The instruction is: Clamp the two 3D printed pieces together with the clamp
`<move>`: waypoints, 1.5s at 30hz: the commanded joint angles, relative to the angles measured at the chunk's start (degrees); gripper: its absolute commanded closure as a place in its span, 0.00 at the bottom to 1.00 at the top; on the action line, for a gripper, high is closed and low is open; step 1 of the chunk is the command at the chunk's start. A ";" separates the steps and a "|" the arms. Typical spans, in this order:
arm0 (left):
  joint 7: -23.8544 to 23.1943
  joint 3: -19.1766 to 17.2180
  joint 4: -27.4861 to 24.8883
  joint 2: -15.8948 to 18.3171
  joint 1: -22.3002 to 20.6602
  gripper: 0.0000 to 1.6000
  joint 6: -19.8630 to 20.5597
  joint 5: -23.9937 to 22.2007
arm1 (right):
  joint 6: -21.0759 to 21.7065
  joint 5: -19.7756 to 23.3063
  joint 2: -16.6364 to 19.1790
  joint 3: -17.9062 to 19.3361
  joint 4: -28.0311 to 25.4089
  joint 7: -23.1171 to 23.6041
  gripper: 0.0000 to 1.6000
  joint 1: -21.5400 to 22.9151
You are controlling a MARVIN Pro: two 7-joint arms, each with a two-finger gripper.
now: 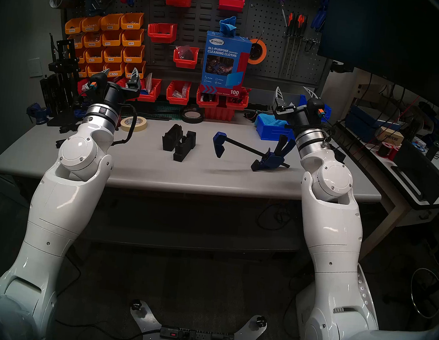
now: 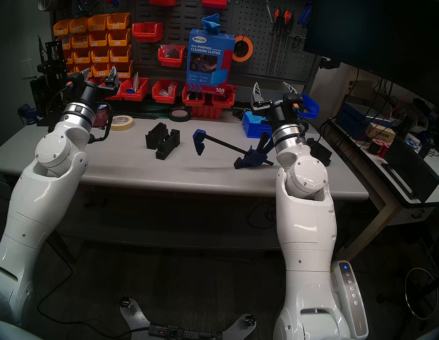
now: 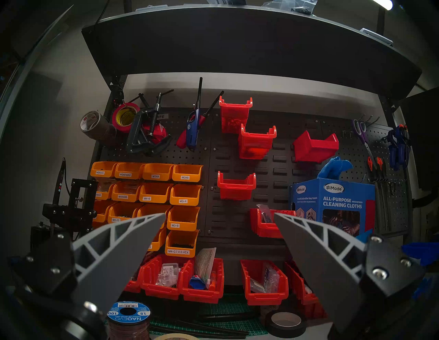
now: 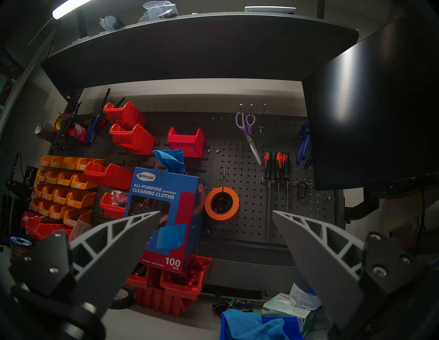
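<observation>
Haven't really started from where I'm sitting: my left claw (image 1: 120, 74) and right claw (image 1: 295, 92) both hang wide and empty above the tabletop (image 1: 185, 172). The two 3D printed pieces (image 1: 179, 142) sit touching mid-tabletop, with the one clamp (image 1: 250, 152) lying just right of them, untouched.

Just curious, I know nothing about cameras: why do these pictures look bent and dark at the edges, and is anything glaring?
Head views: straight table edge bows, corners go black. Left wrist view: shelf curves. Right wrist view: a ceiling light glares, streaking the dark screen.
</observation>
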 commanded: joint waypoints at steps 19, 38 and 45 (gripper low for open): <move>-0.01 -0.33 -1.23 0.04 -1.32 0.00 -0.38 -0.02 | -0.31 0.02 0.01 -0.04 -1.43 0.02 0.00 1.26; -1.45 -0.74 -1.69 0.40 -0.75 0.00 -1.07 -0.90 | -0.33 0.04 0.02 -0.04 -1.42 0.02 0.00 1.27; -2.65 -1.01 -1.82 1.05 -0.40 0.00 -1.12 -1.47 | -0.33 0.04 0.02 -0.05 -1.41 0.01 0.00 1.27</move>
